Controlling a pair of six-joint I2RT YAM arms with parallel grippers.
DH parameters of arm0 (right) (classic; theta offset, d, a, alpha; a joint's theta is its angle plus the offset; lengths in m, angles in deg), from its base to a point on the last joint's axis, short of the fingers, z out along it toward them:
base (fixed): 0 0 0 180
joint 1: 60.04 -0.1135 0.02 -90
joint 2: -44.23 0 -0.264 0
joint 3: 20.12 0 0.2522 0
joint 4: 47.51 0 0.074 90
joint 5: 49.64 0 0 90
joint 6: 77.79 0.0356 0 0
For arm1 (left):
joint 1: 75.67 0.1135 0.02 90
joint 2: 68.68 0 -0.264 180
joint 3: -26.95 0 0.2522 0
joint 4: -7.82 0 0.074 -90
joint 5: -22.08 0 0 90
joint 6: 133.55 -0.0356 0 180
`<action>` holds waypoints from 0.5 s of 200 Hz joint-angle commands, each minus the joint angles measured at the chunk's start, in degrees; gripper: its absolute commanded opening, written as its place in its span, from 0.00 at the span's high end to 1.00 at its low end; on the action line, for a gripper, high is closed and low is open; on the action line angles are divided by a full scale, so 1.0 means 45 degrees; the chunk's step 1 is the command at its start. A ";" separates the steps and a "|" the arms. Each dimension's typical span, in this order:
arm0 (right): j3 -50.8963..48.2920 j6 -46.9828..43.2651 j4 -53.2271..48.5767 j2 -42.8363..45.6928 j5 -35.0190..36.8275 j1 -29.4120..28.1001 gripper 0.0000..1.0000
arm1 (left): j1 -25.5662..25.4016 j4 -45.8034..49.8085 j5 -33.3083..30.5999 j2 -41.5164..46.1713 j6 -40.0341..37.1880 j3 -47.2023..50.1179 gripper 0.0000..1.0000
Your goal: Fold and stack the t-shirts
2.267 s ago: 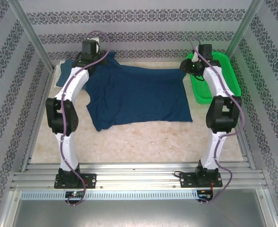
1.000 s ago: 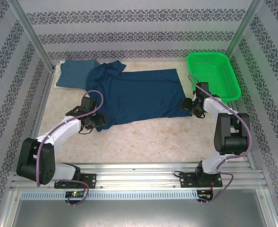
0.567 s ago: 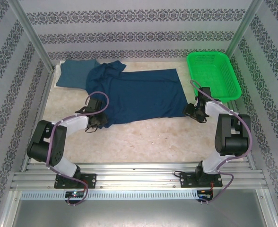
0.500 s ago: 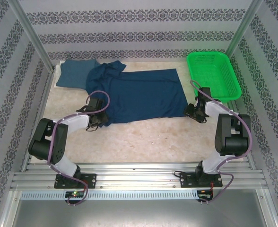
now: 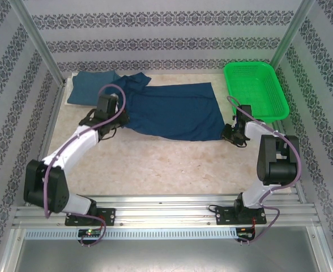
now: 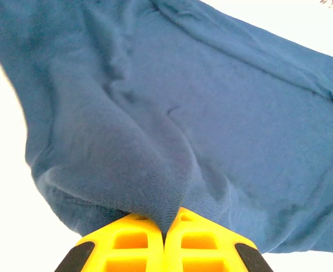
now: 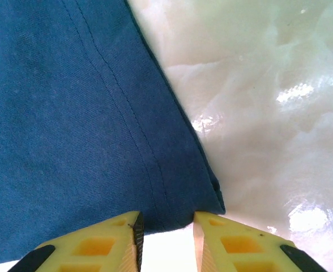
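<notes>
Navy t-shirt (image 6: 240, 124) sits clamped in left tool (image 6: 165, 220); wrist view shows right tool (image 7: 166, 228) apart.

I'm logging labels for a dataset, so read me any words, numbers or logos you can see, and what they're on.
No readable text anywhere.
Navy shirt: plain cloth, no print or tag showing.
Teal shirt: plain.
Basket: no label.
Walls: ornamental pattern, no letters.

Reaches left arm (image 5: 70, 148) forward, clamps left pincer (image 6: 165, 221) on navy t-shirt (image 6: 229, 124); folds right arm (image 5: 275, 157), holds right pincer (image 7: 166, 226) low, jaws apart.
</notes>
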 commanded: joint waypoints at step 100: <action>0.0865 -0.0137 0.0072 -0.0452 -0.0282 0.0061 0.64 | 0.1104 0.3449 0.1683 -1.0581 -0.3250 -1.1848 0.63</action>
